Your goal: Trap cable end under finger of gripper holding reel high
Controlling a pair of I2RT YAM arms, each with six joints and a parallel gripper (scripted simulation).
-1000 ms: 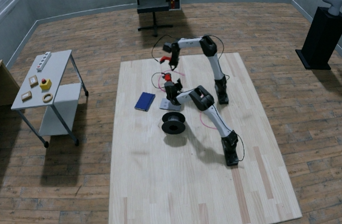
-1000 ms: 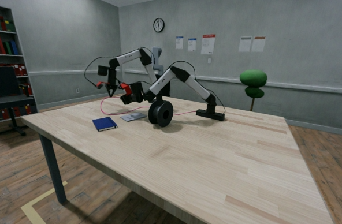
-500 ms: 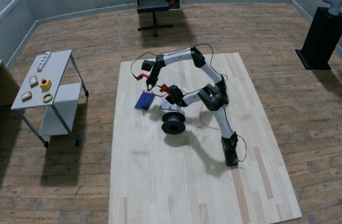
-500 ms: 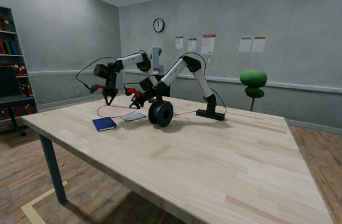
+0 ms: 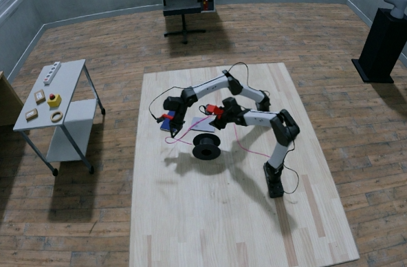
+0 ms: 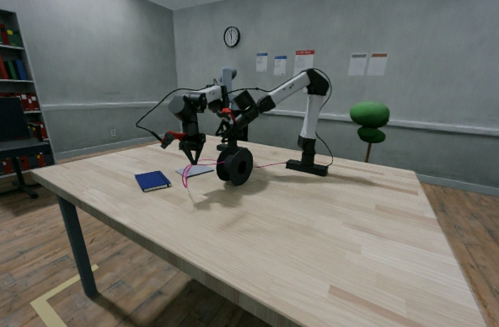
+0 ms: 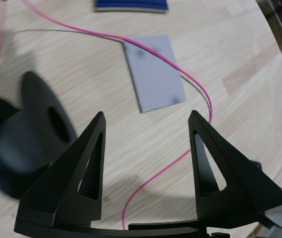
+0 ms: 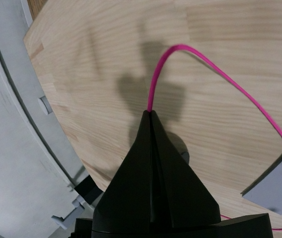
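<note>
Two arms over a pale wooden table (image 5: 179, 213) (image 6: 283, 236) (image 7: 238, 51) (image 8: 225, 33), with the reel and cable between and below them. The reel (image 5: 207, 141) (image 6: 234, 170) (image 7: 22, 143) stands on the table on the rims of its 2 flanges, its axle lying level. The right gripper (image 5: 174, 135) (image 6: 195, 163) (image 7: 3, 0) (image 8: 149, 114) is closed on the cable (image 5: 243, 146) (image 6: 185, 177) (image 7: 161, 57) (image 8: 238, 88), pinched at the fingertips and raised above the table. A short free tail of the cable extends from this grip towards the reel; whether it touches the reel cannot be told. On the other side of the grip, the cable curves away and passes over the grey pad (image 5: 203, 124) (image 6: 201, 169) (image 7: 153, 76) (image 8: 274, 191). The left gripper (image 5: 214, 126) (image 6: 230, 136) (image 7: 147, 115) is partly open and empty, its 2 fingers well apart; in its wrist view the reel lies to one side, outside the gap. The blue notebook (image 5: 166, 124) (image 6: 152, 180) (image 7: 130, 5) lies flat near the grey pad. The reel is ungripped, and no finger traps the cable against it.
</note>
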